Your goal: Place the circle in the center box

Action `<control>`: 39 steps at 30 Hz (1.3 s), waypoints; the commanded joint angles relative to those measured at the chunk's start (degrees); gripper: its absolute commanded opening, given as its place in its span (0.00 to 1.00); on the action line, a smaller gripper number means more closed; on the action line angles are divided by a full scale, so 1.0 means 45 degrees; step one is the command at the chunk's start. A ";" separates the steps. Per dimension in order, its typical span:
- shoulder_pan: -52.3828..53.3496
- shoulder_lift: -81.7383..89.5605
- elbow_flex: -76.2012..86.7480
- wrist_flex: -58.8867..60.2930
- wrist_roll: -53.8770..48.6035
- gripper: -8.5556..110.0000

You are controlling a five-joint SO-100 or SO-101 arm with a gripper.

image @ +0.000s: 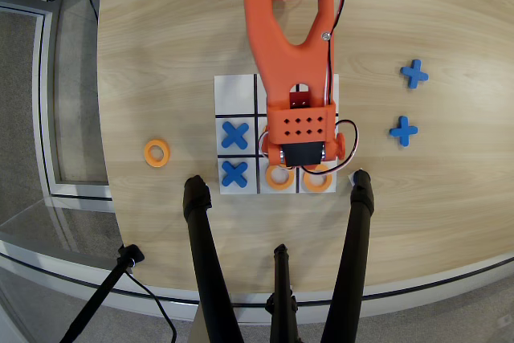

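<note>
- From the overhead view, my orange arm (289, 46) reaches down from the top edge and covers the middle column of the white board (234, 92).
- My gripper (299, 168) sits under the wrist block, so I cannot tell whether the fingers are spread or closed, or whether they hold anything.
- The center box (262, 128) is almost wholly hidden by my wrist — only a sliver shows at its left line, with a hint of orange there that I cannot tell apart from my own body.
- Rings I can see: one ring (279, 177) in the bottom middle square, another ring (319, 181) in the bottom right square partly under my wrist, and a loose ring (157, 153) on the table (161, 54) well left of the board. Each is flat, orange, with a round hole.
- Two blue crosses fill the left column: one cross (234, 135) in the middle row, another cross (234, 173) in the bottom row.
- Two spare crosses (414, 74) (403, 130) lie to the right, well apart from the board.
- Black tripod legs (205, 255) stand just below the board — tight there; the table to the left and right is open.
</note>
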 commanded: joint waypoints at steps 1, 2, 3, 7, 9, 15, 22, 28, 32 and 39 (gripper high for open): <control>0.0254 0.0547 -0.0605 0.0156 0.0098 0.18; 0.0293 0.0684 -0.0684 0.0293 0.0098 0.18; 0.0371 0.0879 -0.0801 0.0469 0.0098 0.18; 0.0742 0.2051 -0.1035 0.1211 0.0000 0.18; 0.0957 0.3008 -0.1055 0.1816 -0.0215 0.18; 0.1523 0.6465 -0.0332 0.3379 -0.0527 0.18; 0.1426 1.2051 0.4687 0.3418 -0.1406 0.18; 0.0723 1.7734 0.9844 0.3320 -0.2383 0.18; 0.0117 2.0918 1.2793 0.3340 -0.2695 0.18; -0.0059 2.4805 1.6426 0.3516 -0.3262 0.18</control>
